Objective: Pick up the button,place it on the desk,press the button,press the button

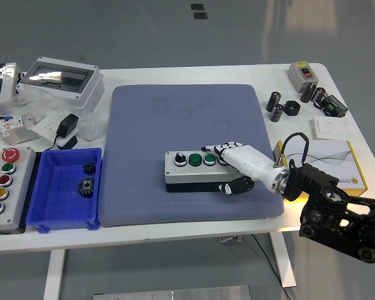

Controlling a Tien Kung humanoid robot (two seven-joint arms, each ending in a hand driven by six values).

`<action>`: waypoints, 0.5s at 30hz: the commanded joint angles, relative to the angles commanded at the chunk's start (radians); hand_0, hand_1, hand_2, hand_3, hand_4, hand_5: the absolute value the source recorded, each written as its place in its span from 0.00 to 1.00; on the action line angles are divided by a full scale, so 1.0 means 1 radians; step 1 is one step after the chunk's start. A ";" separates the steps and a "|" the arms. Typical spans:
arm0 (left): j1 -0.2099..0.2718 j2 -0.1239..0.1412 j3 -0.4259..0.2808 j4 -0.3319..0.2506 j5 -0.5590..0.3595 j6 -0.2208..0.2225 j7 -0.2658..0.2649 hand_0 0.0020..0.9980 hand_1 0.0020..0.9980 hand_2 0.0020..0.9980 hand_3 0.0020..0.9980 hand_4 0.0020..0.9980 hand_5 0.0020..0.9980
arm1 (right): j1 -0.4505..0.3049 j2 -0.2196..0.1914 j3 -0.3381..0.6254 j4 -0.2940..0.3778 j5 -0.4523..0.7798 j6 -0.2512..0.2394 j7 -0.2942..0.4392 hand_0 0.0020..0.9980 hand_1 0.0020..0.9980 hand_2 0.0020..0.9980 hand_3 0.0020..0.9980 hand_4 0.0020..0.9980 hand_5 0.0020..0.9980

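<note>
**Hand clamped on the button box, box on the mat, pressing still to come**

The right hand (228, 169) closes around the right end of the button box (197, 167): its pale fingers (220, 150) lie over the top face near the rightmost button, and the dark thumb tucks under the box's near edge. The hand grips the box rather than poking at a button. The black right arm (337, 212) comes in from the lower right corner. The left hand is not in sight.

The button box lies in the near right part of the blue mat (187, 119), long side running left to right, and it looks set down or very nearly so; I cannot tell whether its base rests fully on the mat. Its top shows a black knob at the left and two green buttons (202, 159) beside it, with the last button hidden under the fingers.

By my reading, this is the tail of the placing step. The next move calls for loosening the grip, drawing the thumb clear of the near edge without dragging the box, then bringing one fingertip straight down on a button while the box stays put.

To the left, on the white bench (194, 226), a blue bin (62, 187) holds two dark gears, and a second box of coloured buttons (3, 187) sits at the bench's edge. Farther back on the right lie a yellow-edged carton (334, 162) and small black parts.
</note>
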 joint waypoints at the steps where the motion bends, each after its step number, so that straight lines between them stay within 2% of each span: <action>1: 0.000 0.000 0.000 0.000 0.000 0.000 0.000 0.66 0.63 0.62 0.72 0.82 0.26 | 0.000 -0.004 -0.001 0.003 0.003 0.001 0.001 0.97 0.91 0.89 0.98 0.60 0.09; 15: 0.000 0.000 -0.002 0.000 0.010 -0.004 0.000 0.66 0.63 0.62 0.72 0.82 0.26 | -0.001 -0.021 0.016 0.019 0.029 0.023 0.015 0.97 0.91 0.92 1.00 0.61 0.09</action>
